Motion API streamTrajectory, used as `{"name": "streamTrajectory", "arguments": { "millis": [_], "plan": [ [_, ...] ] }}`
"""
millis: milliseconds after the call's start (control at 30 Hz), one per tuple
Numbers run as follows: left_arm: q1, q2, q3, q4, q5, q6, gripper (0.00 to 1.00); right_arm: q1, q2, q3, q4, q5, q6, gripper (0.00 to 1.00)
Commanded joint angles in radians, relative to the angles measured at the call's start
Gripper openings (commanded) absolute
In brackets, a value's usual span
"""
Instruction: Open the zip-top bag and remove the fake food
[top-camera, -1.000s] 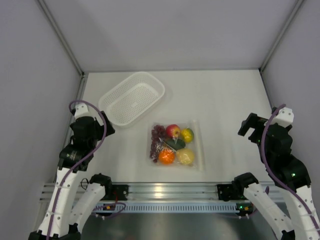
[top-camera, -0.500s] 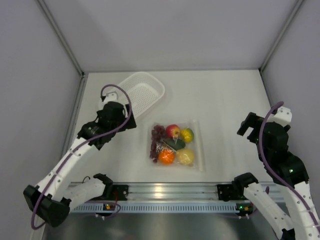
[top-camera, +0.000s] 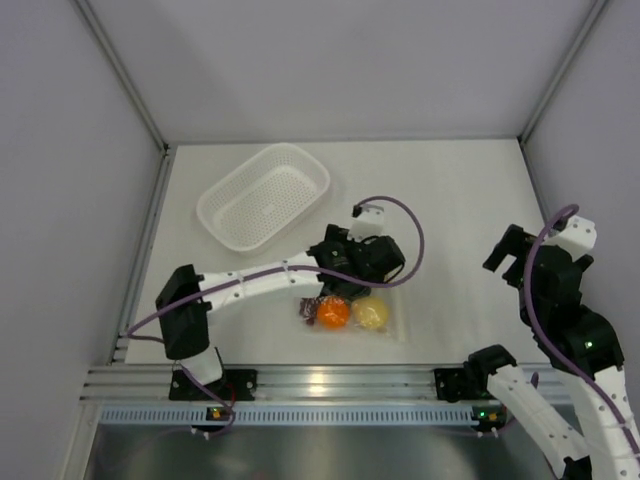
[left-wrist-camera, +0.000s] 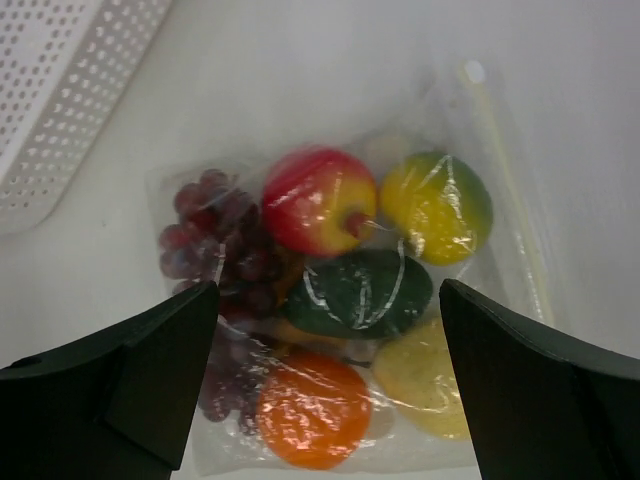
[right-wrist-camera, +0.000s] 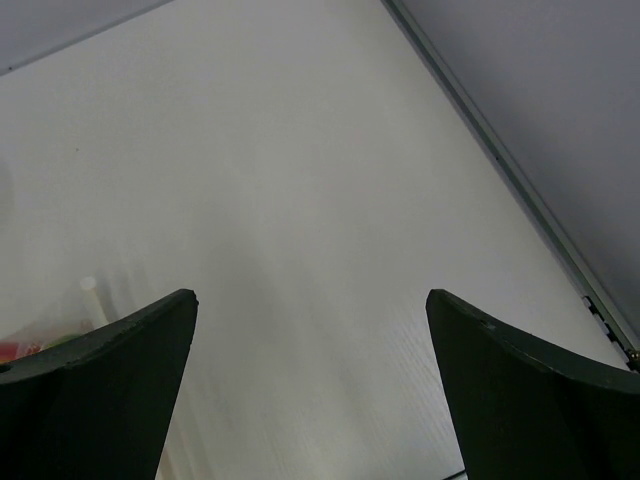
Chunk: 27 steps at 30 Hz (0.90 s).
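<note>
The zip-top bag (left-wrist-camera: 497, 150) lies flat and zipped on the table, holding the fake food: red apple (left-wrist-camera: 318, 200), yellow-green lemon (left-wrist-camera: 436, 206), avocado (left-wrist-camera: 385, 300), grapes (left-wrist-camera: 215, 250), orange (left-wrist-camera: 313, 407) and a second lemon (left-wrist-camera: 430, 375). My left gripper (left-wrist-camera: 328, 290) is open and hovers just above the bag, over the fruit. In the top view the left gripper (top-camera: 345, 283) covers the far half of the bag (top-camera: 392, 325); only the orange (top-camera: 333, 312), a lemon (top-camera: 370, 313) and some grapes show. My right gripper (top-camera: 505, 250) is open and empty at the right side, away from the bag.
A white perforated basket (top-camera: 264, 195) stands at the back left, and its rim shows in the left wrist view (left-wrist-camera: 60, 100). The right wrist view shows bare table (right-wrist-camera: 310, 200), the right wall edge (right-wrist-camera: 500, 160), and the bag's zip end (right-wrist-camera: 90, 290) at far left.
My left arm has swung from the left side across to the middle and now hangs over the bag. The right arm has barely moved. The bag lies where it was.
</note>
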Motion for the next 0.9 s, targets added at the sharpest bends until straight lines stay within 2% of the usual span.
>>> {"name": "streamTrajectory", "arguments": {
  "millis": [0, 300, 567, 733, 833, 867],
  "plan": [
    [-0.068, 0.122, 0.125, -0.015, -0.077, -0.021, 0.97, -0.005, -0.011, 0.083, -0.016, 0.054, -0.006, 0.99],
    [-0.150, 0.420, 0.392, -0.134, -0.117, -0.031, 0.93, -0.005, -0.018, 0.123, -0.030, 0.082, -0.039, 0.99],
    [-0.177, 0.592, 0.475, -0.177, -0.102, -0.065, 0.84, -0.005, -0.035, 0.135, -0.035, 0.083, -0.058, 0.99],
    [-0.193, 0.685, 0.559, -0.280, -0.161, -0.094, 0.80, -0.005, -0.047, 0.126, -0.026, 0.051, -0.070, 0.99],
    [-0.193, 0.710, 0.556, -0.304, -0.175, -0.116, 0.72, -0.005, -0.052, 0.125, -0.022, 0.045, -0.072, 0.99],
    [-0.193, 0.710, 0.549, -0.305, -0.172, -0.119, 0.62, -0.006, -0.053, 0.125, -0.021, 0.043, -0.072, 0.99]
  ]
}}
